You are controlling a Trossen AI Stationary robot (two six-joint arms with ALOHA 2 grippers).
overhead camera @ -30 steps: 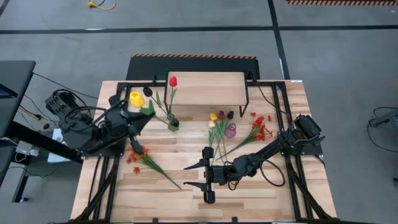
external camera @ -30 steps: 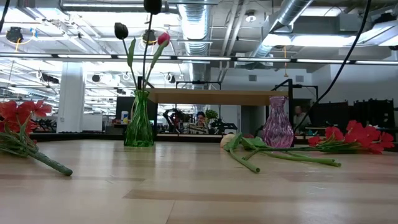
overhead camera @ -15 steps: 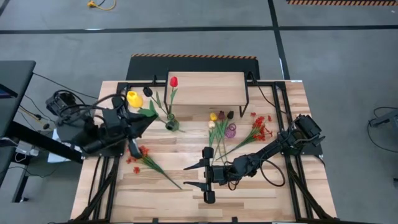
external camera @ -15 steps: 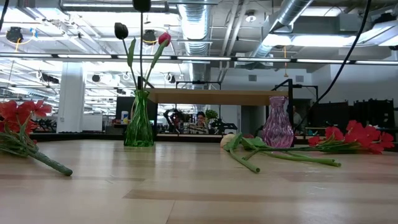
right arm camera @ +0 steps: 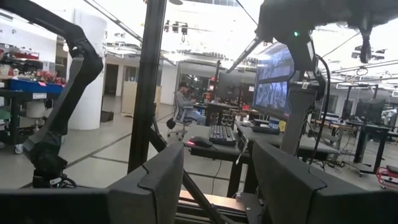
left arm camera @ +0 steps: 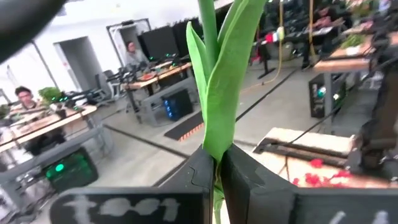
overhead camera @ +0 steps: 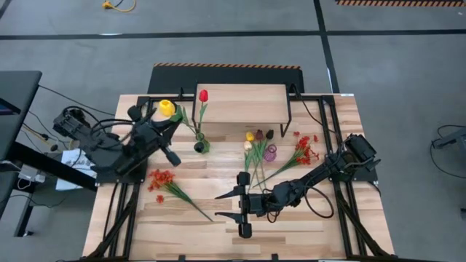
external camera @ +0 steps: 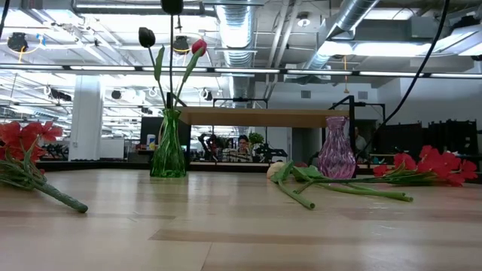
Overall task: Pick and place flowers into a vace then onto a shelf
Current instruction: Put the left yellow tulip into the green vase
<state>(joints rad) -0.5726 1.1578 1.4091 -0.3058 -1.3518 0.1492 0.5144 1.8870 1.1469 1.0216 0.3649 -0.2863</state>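
Observation:
A green vase (overhead camera: 202,145) (external camera: 169,143) stands left of the table's middle with a black tulip (external camera: 147,36) and a red tulip (overhead camera: 203,95) in it. My left gripper (overhead camera: 169,126), just left of it, is shut on a yellow tulip (overhead camera: 167,108). The tulip's thin stem (external camera: 171,68) runs down to the vase's mouth. The shelf (overhead camera: 240,104) stands at the table's far side. A purple vase (overhead camera: 270,153) stands right of centre among loose flowers (overhead camera: 255,142). My right gripper (overhead camera: 231,205) waits open near the front, holding nothing. My left gripper pinches the yellow tulip's green stem and the base of its long leaf (left arm camera: 214,146) between its two fingers. The fingers come level, from the table's left, and lie across the stem. The stem stands nearly upright, head up, and its lower part reaches down to the green vase.
A red-orange spray (overhead camera: 164,182) (external camera: 26,147) lies on the table left of centre, near my left arm. Another spray (overhead camera: 304,149) and several tulips lie by the purple vase (external camera: 335,148). Black frame rails run along both table sides.
My left gripper has gone toward the table's far edge, rolling its wrist, still shut on the yellow tulip. The tulip's head has moved over with it, and its stem now stands more upright above the vase.

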